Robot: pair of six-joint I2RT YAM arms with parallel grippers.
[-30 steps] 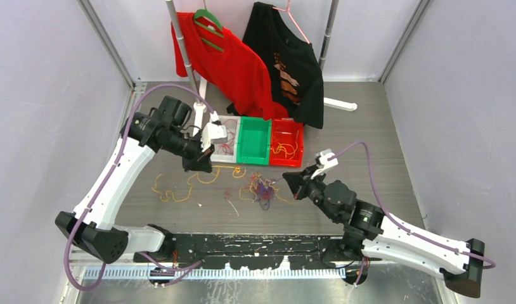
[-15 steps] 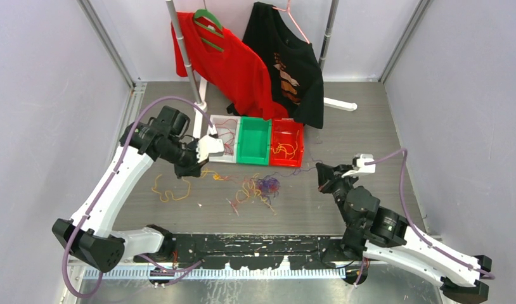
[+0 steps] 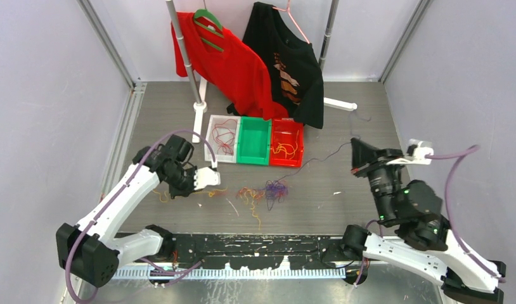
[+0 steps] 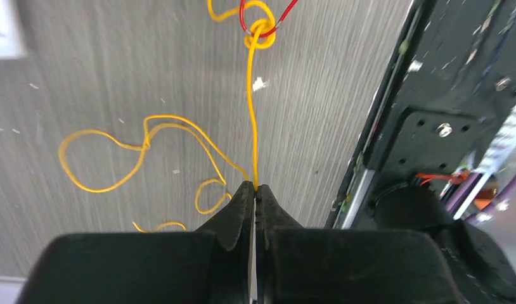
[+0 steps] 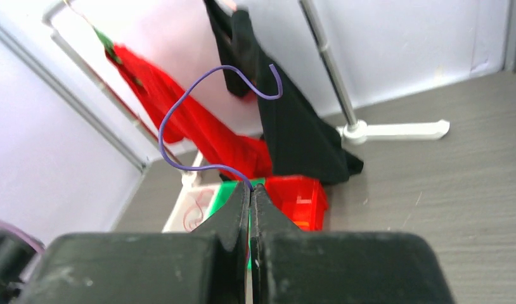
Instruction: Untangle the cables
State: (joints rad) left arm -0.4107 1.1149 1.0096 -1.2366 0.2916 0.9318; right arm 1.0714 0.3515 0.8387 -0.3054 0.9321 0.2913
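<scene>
The grey tabletop (image 3: 369, 101) carries the whole job. The left arm (image 3: 125, 193) lies low over it and the right arm (image 3: 401, 202) is lifted well clear. A row of three bins (image 3: 254, 160) stands beyond both pairs of fingers. The cables (image 3: 271, 189) lie in a loose clump on the tabletop between the two pairs of fingers, just ahead of the left pair and well below and to the inner side of the right pair, so the left arm is the nearer. The left fingers (image 4: 248, 196) are clenched on a yellow strand (image 4: 251, 114) that runs straight ahead from their tips. The right fingers (image 5: 245, 197) are clenched on a purple strand (image 5: 227, 66), whose free end curls above the tips. Its long part slants down from them towards the clump. Smallest of all is the knot (image 4: 260, 35), straight ahead of the left fingers, where the yellow strand loops with a red strand (image 4: 284, 14). The coming move seems to turn on that line: each held strand points from its fingers into the clump. Drawing the two pairs further apart along those axes should free the purple strand, but it may cinch the knot.
</scene>
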